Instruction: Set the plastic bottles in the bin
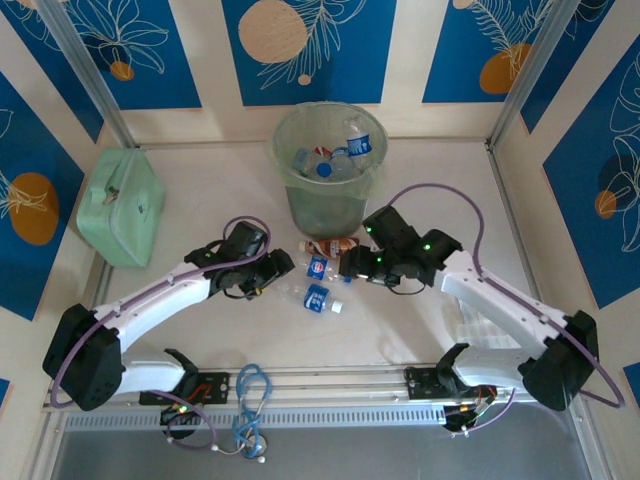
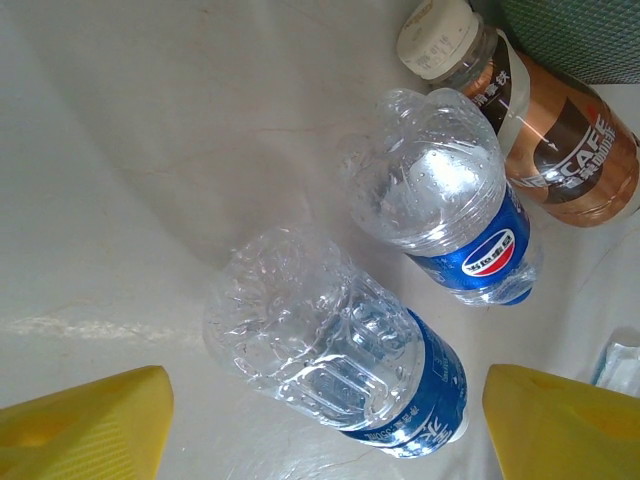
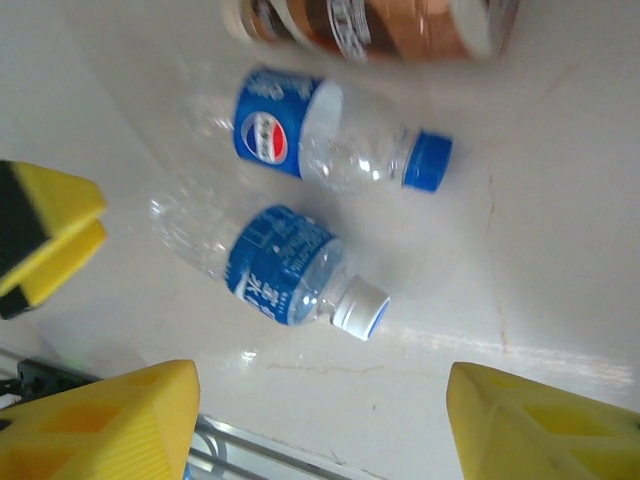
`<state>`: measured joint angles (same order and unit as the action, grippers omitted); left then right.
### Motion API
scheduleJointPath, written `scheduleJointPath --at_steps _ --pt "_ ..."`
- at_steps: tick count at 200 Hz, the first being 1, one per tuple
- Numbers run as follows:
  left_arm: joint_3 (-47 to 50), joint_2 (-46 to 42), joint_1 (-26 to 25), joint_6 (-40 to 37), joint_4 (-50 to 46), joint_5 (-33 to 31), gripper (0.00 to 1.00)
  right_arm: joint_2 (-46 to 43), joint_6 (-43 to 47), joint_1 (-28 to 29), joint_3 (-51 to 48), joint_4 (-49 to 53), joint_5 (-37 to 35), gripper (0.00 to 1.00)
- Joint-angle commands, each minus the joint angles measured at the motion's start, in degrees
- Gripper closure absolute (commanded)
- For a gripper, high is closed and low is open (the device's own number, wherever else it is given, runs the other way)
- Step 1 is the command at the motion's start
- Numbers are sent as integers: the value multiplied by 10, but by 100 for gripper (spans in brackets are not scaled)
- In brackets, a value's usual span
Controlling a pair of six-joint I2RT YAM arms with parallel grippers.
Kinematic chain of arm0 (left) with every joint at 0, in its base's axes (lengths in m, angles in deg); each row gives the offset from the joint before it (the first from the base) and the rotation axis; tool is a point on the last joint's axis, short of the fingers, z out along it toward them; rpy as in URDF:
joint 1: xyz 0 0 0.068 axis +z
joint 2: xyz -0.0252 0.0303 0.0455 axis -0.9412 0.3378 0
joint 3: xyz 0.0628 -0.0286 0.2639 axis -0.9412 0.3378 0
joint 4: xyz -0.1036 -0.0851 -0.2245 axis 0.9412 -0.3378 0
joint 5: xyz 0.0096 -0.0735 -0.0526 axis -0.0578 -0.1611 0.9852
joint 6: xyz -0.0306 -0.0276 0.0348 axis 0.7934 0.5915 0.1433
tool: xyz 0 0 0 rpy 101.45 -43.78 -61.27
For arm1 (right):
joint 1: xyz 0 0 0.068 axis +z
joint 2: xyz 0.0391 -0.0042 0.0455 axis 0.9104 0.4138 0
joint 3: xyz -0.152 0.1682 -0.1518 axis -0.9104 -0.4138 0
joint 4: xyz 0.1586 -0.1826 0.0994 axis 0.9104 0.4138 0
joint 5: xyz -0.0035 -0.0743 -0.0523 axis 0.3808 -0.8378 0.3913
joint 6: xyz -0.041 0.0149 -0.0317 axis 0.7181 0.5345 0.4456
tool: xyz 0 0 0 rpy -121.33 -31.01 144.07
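The left pincer [image 2: 325, 410] stands wide and empty, with the crumpled white-capped water bottle [image 2: 340, 350] lying on the surface [image 2: 150, 150] between its yellow fingers [image 2: 85, 425] but touching neither. Just beyond that bottle, ahead of the pincer, lies the Pepsi bottle [image 2: 450, 200], and past it the brown coffee bottle [image 2: 555, 130], near the foot of the bin [image 1: 300, 200], which already holds several bottles. The right pincer [image 3: 320, 400] is only partly open and holds nothing; the same two clear bottles lie ahead of it, and a pad of the left one shows off to its side.

Risks, as I judge them: both pincers face the same small cluster from opposite sides, so they may knock fingers if each goes in. The water bottle is squashed and slick, so a close could pinch it off-centre and squirt it out or roll it into the Pepsi bottle. A finger descending beside it could also shove its neighbour away
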<state>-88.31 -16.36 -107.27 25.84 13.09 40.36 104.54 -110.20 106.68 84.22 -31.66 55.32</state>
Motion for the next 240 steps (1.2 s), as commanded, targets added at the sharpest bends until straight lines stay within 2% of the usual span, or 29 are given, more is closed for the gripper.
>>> scheduleJointPath --at_steps 1,50,72,106,144,190,240 --pt "11 -15 -6 11 -12 -10 20 23 -40 -14 -33 -75 98 33" --pt "16 -12 -6 11 -1 0 20 37 -90 -52 -131 -192 176 32" --pt "19 -6 -6 14 10 10 20 48 -44 -51 -117 -194 195 27" --pt "19 -10 -6 15 16 10 21 96 16 -32 -67 -152 178 22" --pt "25 -26 2 12 5 2 20 182 78 43 33 -88 96 19" --pt "34 -67 42 -11 -32 -14 20 294 108 104 156 14 -3 18" --pt "56 -111 94 -34 -57 -4 20 369 117 134 229 75 -39 17"
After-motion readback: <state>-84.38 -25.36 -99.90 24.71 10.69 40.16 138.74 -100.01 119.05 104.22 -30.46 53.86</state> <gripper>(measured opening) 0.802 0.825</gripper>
